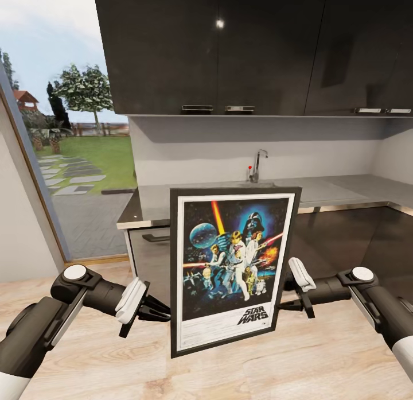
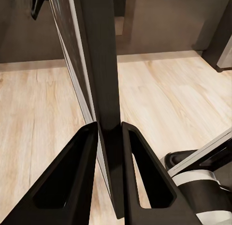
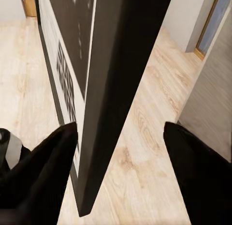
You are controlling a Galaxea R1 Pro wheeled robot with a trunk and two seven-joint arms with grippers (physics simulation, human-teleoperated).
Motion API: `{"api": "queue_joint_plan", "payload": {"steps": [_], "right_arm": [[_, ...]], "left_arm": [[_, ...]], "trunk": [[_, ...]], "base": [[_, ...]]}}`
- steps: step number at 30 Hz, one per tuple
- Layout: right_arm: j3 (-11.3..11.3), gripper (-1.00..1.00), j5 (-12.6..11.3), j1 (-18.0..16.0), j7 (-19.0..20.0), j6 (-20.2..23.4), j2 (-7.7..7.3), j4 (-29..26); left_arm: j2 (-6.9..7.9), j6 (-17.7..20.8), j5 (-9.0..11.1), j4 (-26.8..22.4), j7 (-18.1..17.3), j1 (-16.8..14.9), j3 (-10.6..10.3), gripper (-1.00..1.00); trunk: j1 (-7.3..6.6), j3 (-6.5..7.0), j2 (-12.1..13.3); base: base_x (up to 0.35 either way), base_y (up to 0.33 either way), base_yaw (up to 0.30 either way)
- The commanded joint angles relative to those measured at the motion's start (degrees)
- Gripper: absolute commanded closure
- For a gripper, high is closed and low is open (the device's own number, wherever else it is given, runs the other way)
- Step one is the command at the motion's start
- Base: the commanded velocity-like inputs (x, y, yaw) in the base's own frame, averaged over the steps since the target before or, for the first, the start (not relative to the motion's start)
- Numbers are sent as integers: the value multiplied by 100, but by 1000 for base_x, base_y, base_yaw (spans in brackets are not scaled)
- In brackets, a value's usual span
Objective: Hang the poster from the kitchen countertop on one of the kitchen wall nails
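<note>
1. Far left, head view: glass door/window [image 1: 69,159] w/ lawn, trees and stepping stones outside; pale wood floor [image 1: 229,365] below.
2. Left arm [image 1: 51,314] comes in from lower left. Left gripper [image 1: 163,315] sits at the poster's left edge, low on the frame.
3. Left wrist view: both dark fingers [image 2: 72,181] press the frame edge from either side, one on the front, one on the back. Jaws narrow, clamped on the poster [image 2: 104,89], seen edge-on above the floor.
4. Centre: poster [image 1: 232,268] is up in the air between the two grippers, in front of the counter, off the worktop. Portrait, near upright, slightly tilted, artwork facing the camera, "STAR WARS" logo at bottom right.
5. Behind it: kitchen countertop [image 1: 344,190], grey slab w/ metallic front edge, chrome tap [image 1: 259,163] at the back, dark base cabinets [image 1: 344,245] under, dark wall cabinets [image 1: 241,50] over w/ pale wall between.
6. Right gripper [image 1: 287,304] is at the poster's right edge, low down, about level w/ the left one.
7. Right wrist view: fingers [image 3: 43,172] spread wide. One lies just beside the poster's front face; the other stands well apart from the back. Poster edge [image 3: 121,89] runs between them. Jaws wide, not clamped; contact on the near finger can't tell.
8. Right arm [image 1: 378,308] enters from lower right.
</note>
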Motion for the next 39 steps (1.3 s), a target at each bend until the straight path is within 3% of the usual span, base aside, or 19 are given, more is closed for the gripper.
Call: {"api": "queue_joint_plan", "payload": {"steps": [1, 7, 8, 12, 17, 21, 25, 27, 32, 34, 39], "right_arm": [[21, 100, -30, -7, 0, -37, -7, 4], [21, 100, -33, -7, 0, -37, -7, -4], [21, 100, -34, -7, 0, -37, -7, -4], [21, 100, -37, -7, 0, -37, -7, -5], [21, 100, -58, -7, 0, -38, -7, -5], [21, 100, -95, -7, 0, -41, -7, -5], [21, 100, -112, -7, 0, -41, -7, -5], [21, 100, -116, -7, 0, -40, -7, -5], [21, 100, -117, -7, 0, -38, -7, -5], [18, 100, -118, -7, 0, -36, -7, -5], [13, 100, -118, -7, 0, -35, -7, -5]], "left_arm": [[5, 56, 14, 0, -11, -6, -11, 100], [10, 56, 14, 5, -11, -6, -4, 100], [11, 56, 14, 6, -11, -6, -1, -100], [19, 56, 35, 19, -11, -6, 5, -100], [36, 56, 259, 38, -11, -6, 11, -100], [55, 56, 297, 56, -11, -6, 18, -100], [181, 56, 303, 168, -11, -6, 36, -100], [322, 52, 304, 324, -11, -6, 158, -100], [470, 46, 305, 589, -11, -6, 483, -100], [546, 42, 305, 721, -11, -6, 705, -100], [747, 40, 304, 901, -11, -6, 934, -100]], "trunk": [[0, -7, -4], [0, -7, -4], [0, -7, -4], [0, -7, -4], [0, -7, -4], [0, -7, -4], [0, -7, -4], [0, -7, -4], [0, -7, -4], [0, -7, -4], [0, -7, -4]], "base": [[0, 0, 0], [0, 0, 0], [0, 0, 0], [0, 0, 0], [0, 0, 0], [0, 0, 0], [0, 0, 0], [0, 0, 0], [0, 0, 0], [0, 0, 0], [0, 0, 0]]}}
